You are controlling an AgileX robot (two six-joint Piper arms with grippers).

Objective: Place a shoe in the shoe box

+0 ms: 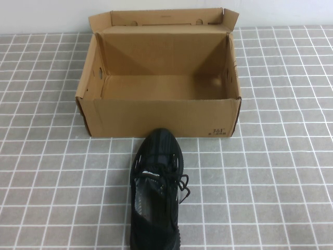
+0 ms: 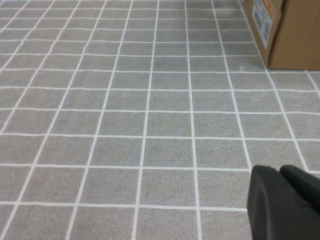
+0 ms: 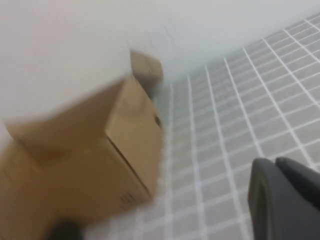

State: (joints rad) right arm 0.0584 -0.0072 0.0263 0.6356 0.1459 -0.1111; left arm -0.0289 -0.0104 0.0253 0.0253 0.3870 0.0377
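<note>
The black shoe (image 1: 156,192) lies on the tiled table just in front of the shoe box (image 1: 161,117), toe pointing at its front wall. The brown cardboard box stands open, lid flap up at the back, with nothing inside. Neither arm shows in the high view. My left gripper (image 2: 280,172) is shut and holds nothing, hovering over bare tiles with a corner of the shoe box (image 2: 292,35) beyond it. My right gripper (image 3: 275,165) is also shut on nothing, off to the side of the shoe box (image 3: 100,165). A dark blur at that view's lower edge may be the shoe.
Grey tiles with white grout (image 1: 281,177) cover the table on both sides of the shoe. A white wall (image 1: 47,15) runs behind the box.
</note>
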